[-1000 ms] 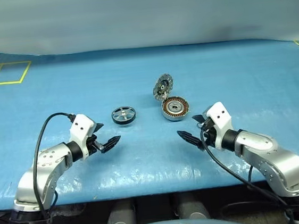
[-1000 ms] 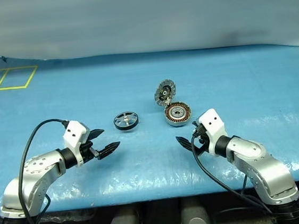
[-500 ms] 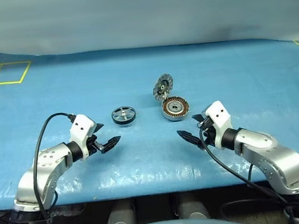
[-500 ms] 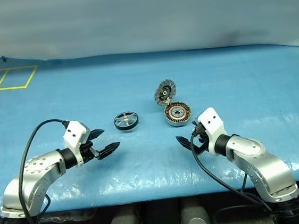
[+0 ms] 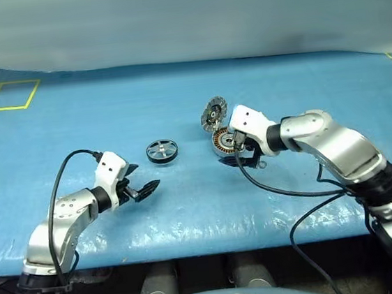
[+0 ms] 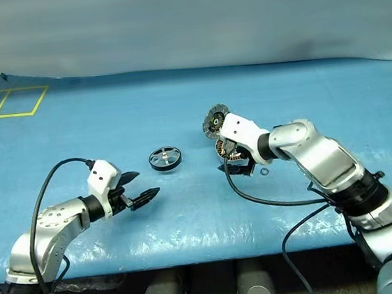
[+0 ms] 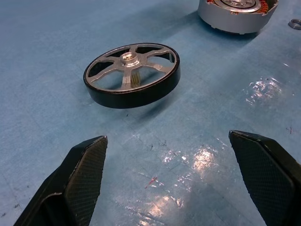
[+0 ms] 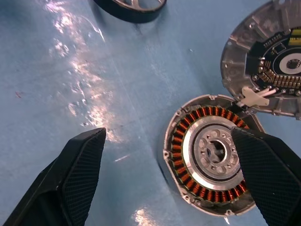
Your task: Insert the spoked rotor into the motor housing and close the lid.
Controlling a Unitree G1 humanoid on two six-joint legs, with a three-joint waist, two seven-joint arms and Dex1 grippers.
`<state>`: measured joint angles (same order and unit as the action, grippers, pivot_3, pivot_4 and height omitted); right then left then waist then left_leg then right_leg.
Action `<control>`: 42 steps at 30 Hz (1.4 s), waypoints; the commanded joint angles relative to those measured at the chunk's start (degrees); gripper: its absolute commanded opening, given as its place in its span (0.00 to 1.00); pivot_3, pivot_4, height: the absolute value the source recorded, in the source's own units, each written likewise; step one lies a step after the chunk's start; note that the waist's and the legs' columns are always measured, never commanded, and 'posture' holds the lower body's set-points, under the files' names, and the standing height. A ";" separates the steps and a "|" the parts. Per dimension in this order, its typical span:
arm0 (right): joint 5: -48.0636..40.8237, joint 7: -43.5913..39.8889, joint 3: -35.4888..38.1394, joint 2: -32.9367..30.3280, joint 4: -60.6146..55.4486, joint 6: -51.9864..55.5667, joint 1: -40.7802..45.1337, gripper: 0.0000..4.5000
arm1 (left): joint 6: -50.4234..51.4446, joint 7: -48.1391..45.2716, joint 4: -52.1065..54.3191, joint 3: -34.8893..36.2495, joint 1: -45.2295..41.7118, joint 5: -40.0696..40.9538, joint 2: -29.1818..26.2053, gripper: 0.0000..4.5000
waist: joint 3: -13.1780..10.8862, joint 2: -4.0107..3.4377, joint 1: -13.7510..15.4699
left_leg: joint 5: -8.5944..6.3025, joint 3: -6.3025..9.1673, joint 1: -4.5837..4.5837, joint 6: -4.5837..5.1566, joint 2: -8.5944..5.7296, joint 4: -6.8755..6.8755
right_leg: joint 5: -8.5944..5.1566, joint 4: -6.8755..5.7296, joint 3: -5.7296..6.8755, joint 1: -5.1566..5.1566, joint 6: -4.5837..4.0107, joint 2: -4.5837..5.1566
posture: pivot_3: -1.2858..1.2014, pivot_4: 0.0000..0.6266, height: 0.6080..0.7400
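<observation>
The spoked rotor point(image 5: 162, 151), a black-rimmed wheel with silver spokes, lies flat on the blue sheet. To its right sits the motor housing point(image 8: 211, 153), with copper windings around a silver centre. The lid point(image 5: 213, 112) stands tilted open on its hinge behind the housing, ribbed face showing. My right gripper point(image 5: 242, 153) hovers just above the housing's near side, open and empty, and it partly covers the housing in the eye views. My left gripper point(image 5: 144, 178) is open and empty a short way in front of and left of the rotor point(image 7: 131, 75).
A small metal washer point(image 6: 264, 172) lies on the sheet just right of the housing. Yellow tape squares point(image 5: 1, 97) mark the far left corner. The blue sheet point(image 5: 189, 211) ends at the table's front edge, close below both arms.
My right arm has swung forward and to the left, rolling its wrist, from the near right to just over the housing. The left arm, rotor, housing and lid have not moved.
</observation>
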<state>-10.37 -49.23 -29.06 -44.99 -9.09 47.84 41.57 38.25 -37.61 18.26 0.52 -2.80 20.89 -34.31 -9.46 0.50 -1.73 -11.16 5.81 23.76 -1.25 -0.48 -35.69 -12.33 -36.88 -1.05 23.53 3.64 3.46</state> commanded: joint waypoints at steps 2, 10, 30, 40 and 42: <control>5.51 -4.17 -2.96 1.59 7.68 -4.97 4.61 1.00 | -0.94 0.58 2.72 1.54 1.31 0.45 0.15 1.00 | -0.02 0.00 -0.06 | 0.00 0.00 0.00 0.00 0.00 0.00 | 0.01 -0.01 0.00 0.01 0.01 0.00 | 0.52 0.24 1.00; 9.52 -7.80 -2.98 4.89 14.29 -7.89 5.30 1.00 | -4.98 -0.13 4.22 1.05 3.83 -0.52 -0.15 1.00 | -0.04 -0.02 -0.30 | 0.00 0.00 -0.01 -0.01 0.00 -0.01 | 0.06 -0.02 -0.01 0.00 0.05 0.00 | 0.52 0.24 1.00; 14.19 -10.00 -2.68 9.43 18.71 -8.17 3.31 0.48 | -15.14 -6.21 2.86 -5.57 4.84 -6.36 -2.24 1.00 | -0.02 0.01 -0.40 | 0.00 -0.01 -0.11 -0.01 0.00 0.00 | 0.08 -0.04 -0.02 -0.08 0.05 0.00 | 0.52 0.24 1.00; 10.53 -1.82 4.98 19.41 3.76 6.85 -3.29 0.46 | -15.04 -7.43 2.60 -4.79 5.36 -6.06 -2.29 1.00 | -0.02 0.01 -1.46 | 0.01 -0.06 -0.18 -0.02 0.10 -0.06 | 0.14 -0.19 -0.05 -0.03 -0.04 -0.09 | 0.52 0.24 1.00; 9.77 0.52 5.81 21.88 -1.33 13.45 -5.45 0.46 | -14.80 -7.17 2.68 -4.46 5.71 -5.97 -2.19 1.00 | -0.02 0.00 -1.71 | 0.01 -0.05 -0.19 -0.02 0.12 0.01 | 0.20 -0.23 -0.05 0.02 0.08 -0.11 | 0.52 0.24 1.00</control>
<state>2.25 -49.55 -23.68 -24.83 -5.26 57.01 36.82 24.22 -44.99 20.14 -5.25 2.70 14.56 -36.25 -9.49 0.50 -3.44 -11.15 5.77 23.58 -1.27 -0.35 -35.63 -12.09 -37.13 -1.09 23.58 3.79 3.35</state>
